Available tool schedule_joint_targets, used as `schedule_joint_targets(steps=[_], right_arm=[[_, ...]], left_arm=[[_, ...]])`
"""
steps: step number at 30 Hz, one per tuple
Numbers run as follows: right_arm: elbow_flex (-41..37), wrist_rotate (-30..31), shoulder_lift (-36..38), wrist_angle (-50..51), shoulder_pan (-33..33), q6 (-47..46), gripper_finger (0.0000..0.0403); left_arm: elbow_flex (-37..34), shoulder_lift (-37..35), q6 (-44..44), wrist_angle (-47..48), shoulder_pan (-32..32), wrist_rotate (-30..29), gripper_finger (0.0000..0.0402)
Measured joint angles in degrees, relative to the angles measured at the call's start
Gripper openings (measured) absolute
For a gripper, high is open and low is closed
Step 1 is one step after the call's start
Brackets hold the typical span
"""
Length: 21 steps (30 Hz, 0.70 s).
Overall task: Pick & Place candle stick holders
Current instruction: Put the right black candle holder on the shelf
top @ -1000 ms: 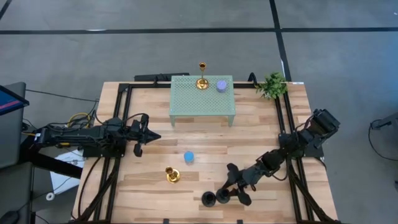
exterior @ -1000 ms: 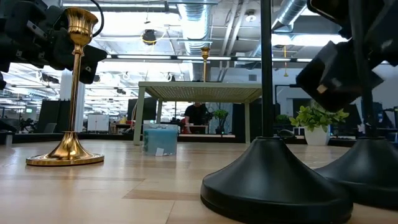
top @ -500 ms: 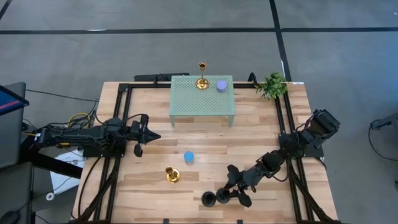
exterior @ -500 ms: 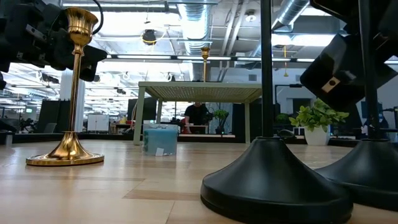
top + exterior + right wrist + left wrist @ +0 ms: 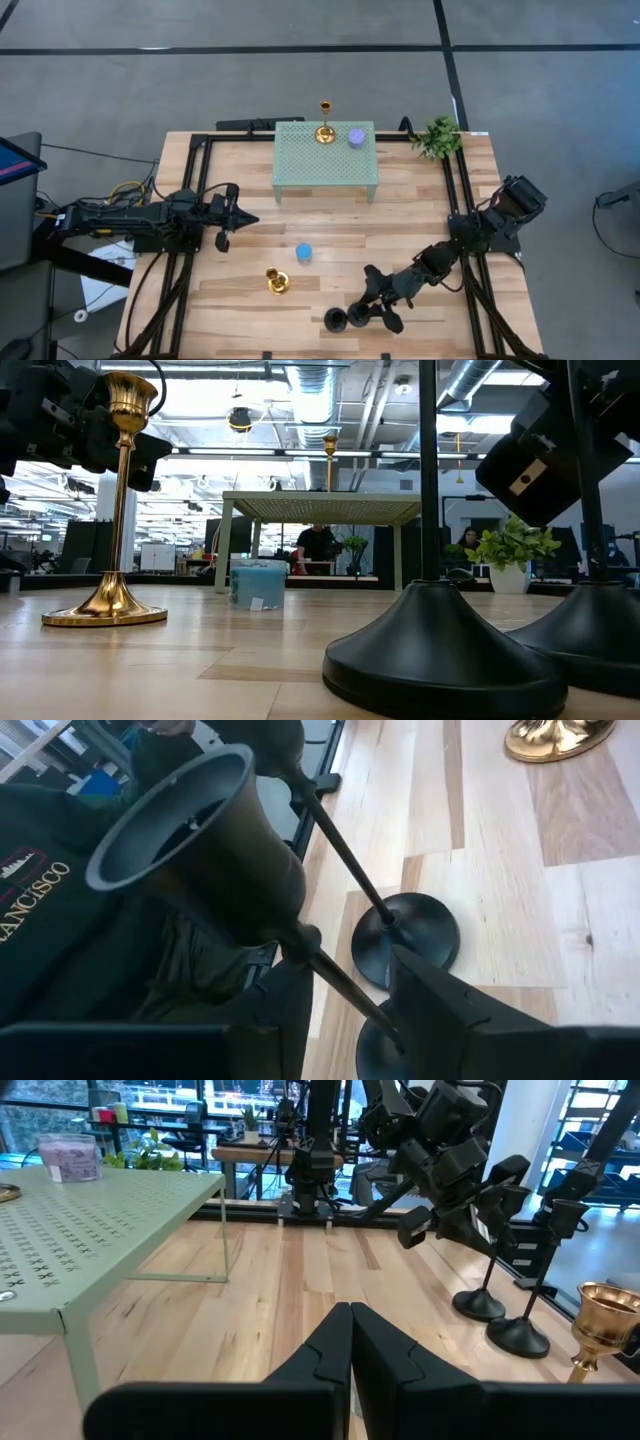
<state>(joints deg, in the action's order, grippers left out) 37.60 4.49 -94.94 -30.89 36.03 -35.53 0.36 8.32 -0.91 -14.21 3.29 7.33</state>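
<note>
Two black candle stick holders [image 5: 335,320] [image 5: 358,318] stand on their round bases near the table's near edge. My right gripper [image 5: 345,1010] is open, and its fingers stand on either side of one black holder's slim stem [image 5: 335,975], below its cup [image 5: 200,850]. I cannot tell whether they touch the stem. A gold holder [image 5: 277,282] and a blue cylinder [image 5: 304,253] stand on the table. Another gold holder [image 5: 325,130] and a purple cylinder [image 5: 356,138] stand on the pale green stand [image 5: 325,170]. My left gripper [image 5: 225,215] is shut and empty at the table's left.
The pale green perforated stand stands on its legs at the far middle of the table. A small green plant [image 5: 437,137] is at the far right corner. Black frame rails run along the table's left and right sides. A person shows in the room beyond the table [image 5: 318,545].
My right gripper has risen a little along the black holders' stems. Both black holders stay standing on their bases.
</note>
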Motion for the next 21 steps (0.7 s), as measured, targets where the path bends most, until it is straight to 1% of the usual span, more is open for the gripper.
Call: schedule_joint_targets(steps=[11, 14, 18, 19, 21], right_arm=[[0.02, -0.09, -0.04, -1.25, 0.39, 0.07, 0.0112], [0.02, -0.04, -0.04, -1.07, 0.37, 0.88, 0.0085], [0.09, 0.56, -0.04, -1.46, 0.33, 3.2, 0.0023], [0.09, 0.01, -0.04, -1.35, 0.31, 3.5, 0.0014], [0.09, 0.08, -0.02, -1.34, 0.39, 4.42, 0.0012]], left_arm=[[-0.01, 0.0, 0.0, 0.01, -0.01, 0.0, 0.0008], [0.0, 0.0, 0.0, 0.01, 0.0, 0.0, 0.0008], [-0.01, 0.0, 0.0, 0.01, 0.0, 0.0, 0.0008], [0.0, 0.0, 0.0, 0.01, -0.01, 0.0, 0.0008], [0.0, 0.0, -0.01, 0.01, -0.02, 0.0, 0.0008]])
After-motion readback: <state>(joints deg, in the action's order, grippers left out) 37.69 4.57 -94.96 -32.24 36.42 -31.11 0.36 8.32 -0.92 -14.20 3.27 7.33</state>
